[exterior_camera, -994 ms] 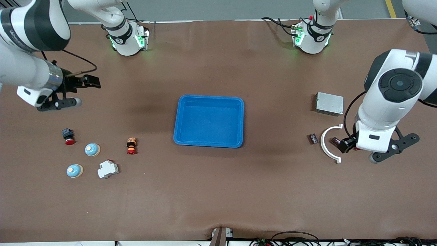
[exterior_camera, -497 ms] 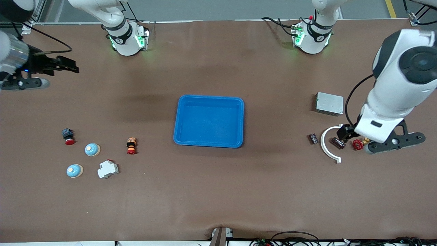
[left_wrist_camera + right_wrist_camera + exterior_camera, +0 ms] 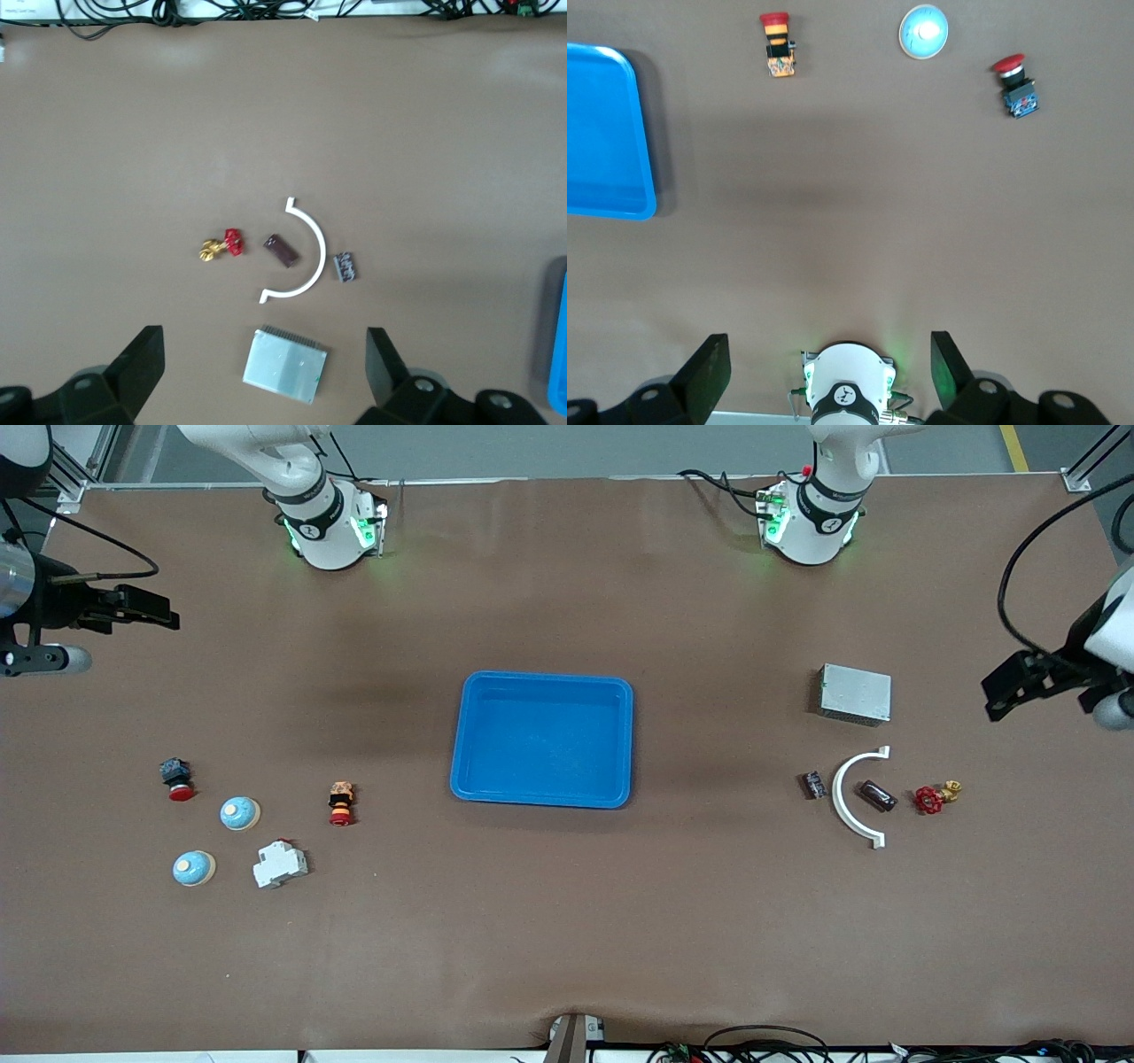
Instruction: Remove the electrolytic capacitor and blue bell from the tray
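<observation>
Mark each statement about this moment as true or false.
1. The blue tray holds a bell. False: nothing lies in it.
2. Two blue bells sit toward the right arm's end of the table. True.
3. The dark capacitor lies inside the white curved piece's arc. True.
4. The left gripper is shut on the capacitor. False: it is open and holds nothing.
5. The right gripper is open. True.
</observation>
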### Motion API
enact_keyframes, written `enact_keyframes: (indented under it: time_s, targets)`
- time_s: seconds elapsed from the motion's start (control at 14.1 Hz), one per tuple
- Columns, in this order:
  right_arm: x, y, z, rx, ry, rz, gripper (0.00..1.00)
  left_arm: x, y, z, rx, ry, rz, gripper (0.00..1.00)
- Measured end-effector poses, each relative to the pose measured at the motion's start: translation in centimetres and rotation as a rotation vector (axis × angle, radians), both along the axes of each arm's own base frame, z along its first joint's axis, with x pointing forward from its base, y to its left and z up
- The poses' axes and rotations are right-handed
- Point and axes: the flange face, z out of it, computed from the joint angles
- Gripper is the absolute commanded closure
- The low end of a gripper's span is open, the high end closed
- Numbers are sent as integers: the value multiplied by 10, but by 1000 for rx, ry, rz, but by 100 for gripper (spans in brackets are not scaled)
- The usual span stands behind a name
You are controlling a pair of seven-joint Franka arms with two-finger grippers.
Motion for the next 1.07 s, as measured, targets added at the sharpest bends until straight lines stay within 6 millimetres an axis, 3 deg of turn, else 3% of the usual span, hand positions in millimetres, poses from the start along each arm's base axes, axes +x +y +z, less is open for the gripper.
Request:
enact_keyframes:
  time_s: [0.21,0.43,0.57,1.07]
  targets:
    - [3,-9,5,0,-13,-20,0,-22,14,18,7,41,-18,0]
    - [17,-37,8,61,-35,-95,0,-44,36,36,-26,66,11,0]
    - [23,-54,5,107,-39,-134,0,-57,38,45,-32,76,17,0]
    - [42,-21,2,63,-62,-64,0,-77,22,37,-81,108,-5,0]
